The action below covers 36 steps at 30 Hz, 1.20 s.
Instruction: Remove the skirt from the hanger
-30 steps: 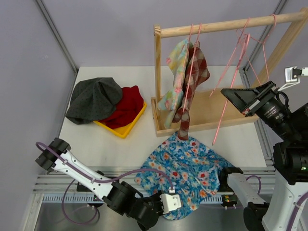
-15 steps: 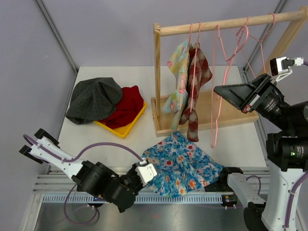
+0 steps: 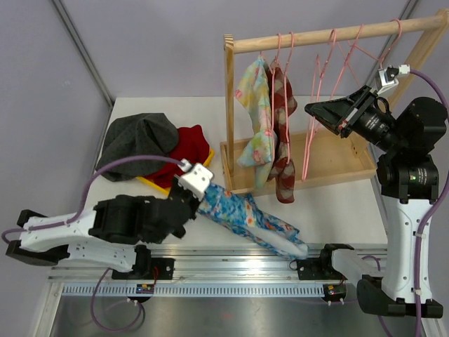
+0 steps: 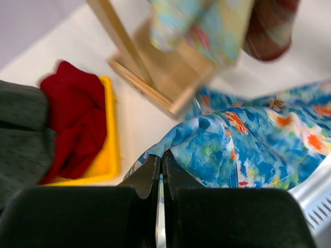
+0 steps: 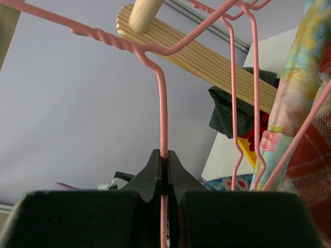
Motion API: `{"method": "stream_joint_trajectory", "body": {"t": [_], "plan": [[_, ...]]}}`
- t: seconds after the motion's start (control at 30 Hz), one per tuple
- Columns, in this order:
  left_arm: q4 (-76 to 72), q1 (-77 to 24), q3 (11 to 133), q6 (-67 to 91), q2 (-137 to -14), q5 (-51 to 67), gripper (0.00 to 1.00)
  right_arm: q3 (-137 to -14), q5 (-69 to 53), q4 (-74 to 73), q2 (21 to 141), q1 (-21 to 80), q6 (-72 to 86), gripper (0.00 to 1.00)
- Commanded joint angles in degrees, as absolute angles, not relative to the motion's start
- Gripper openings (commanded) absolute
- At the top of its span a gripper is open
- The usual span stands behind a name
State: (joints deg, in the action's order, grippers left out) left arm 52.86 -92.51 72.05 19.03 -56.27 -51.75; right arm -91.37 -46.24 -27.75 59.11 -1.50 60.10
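Observation:
The blue floral skirt (image 3: 247,217) is off the hanger, stretched in a band over the table's front edge. My left gripper (image 3: 202,205) is shut on its upper left end; in the left wrist view the cloth (image 4: 243,144) is pinched between the fingertips (image 4: 161,161). My right gripper (image 3: 313,112) is shut on the wire of an empty pink hanger (image 3: 309,133) by the wooden rail (image 3: 330,33). In the right wrist view the pink hanger (image 5: 162,108) runs down between the shut fingertips (image 5: 163,155).
A wooden rack (image 3: 230,119) holds a pastel floral garment (image 3: 254,119), a red plaid garment (image 3: 283,133) and several pink hangers (image 3: 351,49). A yellow tray (image 3: 184,184) at the left holds a red cloth (image 3: 184,158) and a grey cloth (image 3: 137,144).
My left gripper has swung up and left from the front edge, dragging the skirt into a long band. My right gripper has kept hold of the empty hanger by the rail.

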Motion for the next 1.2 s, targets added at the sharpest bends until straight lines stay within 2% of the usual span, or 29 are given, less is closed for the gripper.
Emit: {"method": "stream_joint_trajectory", "body": {"t": [0.0, 0.2, 0.4, 0.53, 0.67, 0.8, 0.97, 1.0, 1.03, 1.1, 1.13, 1.17], "plan": [[42.3, -82.6, 77.9, 3.3, -52.6, -53.0, 0.00, -92.1, -45.4, -24.3, 58.6, -1.6, 57.5, 0.00], [35.8, -64.4, 90.9, -10.4, -55.8, -44.2, 0.00, -95.5, -45.4, -21.7, 65.5, -1.8, 56.3, 0.00], [35.8, -45.1, 106.1, -11.3, -66.1, -30.5, 0.00, -97.8, -46.9, -18.3, 71.6, -5.6, 59.0, 0.00], [37.9, -30.8, 120.0, -9.7, -75.5, -20.8, 0.00, -96.0, -50.4, -13.1, 73.8, -9.9, 63.5, 0.00], [40.7, -22.5, 138.0, -9.5, -89.9, -18.2, 0.00, -95.4, -51.2, -12.8, 75.1, -11.2, 62.7, 0.00], [39.4, -14.7, 134.6, -4.1, -92.4, -14.9, 0.00, -94.2, -51.5, -12.9, 74.5, -11.4, 62.3, 0.00], [34.5, -8.9, 108.7, 4.2, -88.9, -9.9, 0.00, -92.1, -51.5, -14.8, 72.7, -11.5, 61.1, 0.00], [33.9, -8.8, 105.8, 4.7, -88.6, -9.3, 0.04, -91.8, -51.6, -15.1, 72.3, -11.6, 60.9, 0.00], [33.9, -8.8, 100.7, 5.4, -88.8, -8.4, 0.24, -91.4, -51.4, -15.6, 71.6, -11.8, 60.7, 0.00], [34.4, -8.8, 97.2, 6.6, -89.6, -6.6, 0.37, -90.3, -51.2, -16.3, 71.1, -12.0, 60.1, 0.00], [34.8, -8.8, 95.5, 6.9, -90.1, -5.7, 0.54, -89.7, -51.2, -17.0, 70.7, -12.1, 59.8, 0.00], [36.0, -8.8, 95.4, 7.0, -90.7, -4.6, 0.62, -89.6, -51.2, -17.6, 70.5, -12.1, 59.4, 0.00]]}}
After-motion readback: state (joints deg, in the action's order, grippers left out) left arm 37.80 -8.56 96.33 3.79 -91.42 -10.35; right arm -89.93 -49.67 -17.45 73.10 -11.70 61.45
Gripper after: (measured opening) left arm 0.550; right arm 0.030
